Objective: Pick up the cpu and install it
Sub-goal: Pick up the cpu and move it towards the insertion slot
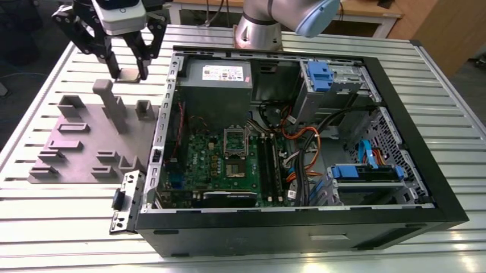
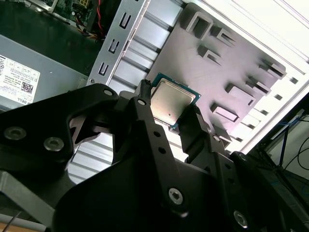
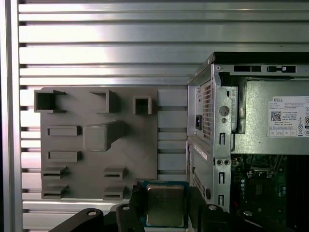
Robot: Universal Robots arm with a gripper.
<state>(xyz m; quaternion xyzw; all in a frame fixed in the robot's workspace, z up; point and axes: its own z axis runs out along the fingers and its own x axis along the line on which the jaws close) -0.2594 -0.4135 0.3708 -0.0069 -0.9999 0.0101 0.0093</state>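
Cpu pinched in the gripper, out beside the case!
The black two-fingered gripper (image 1: 129, 73) has its jaws closed partway onto opposite edges of the small square silver-topped cpu (image 2: 171, 104). It sits over the slatted metal table (image 1: 45, 227), near the grey moulded fixture plate (image 1: 76, 139) and just outside the open black computer case (image 1: 425, 187).
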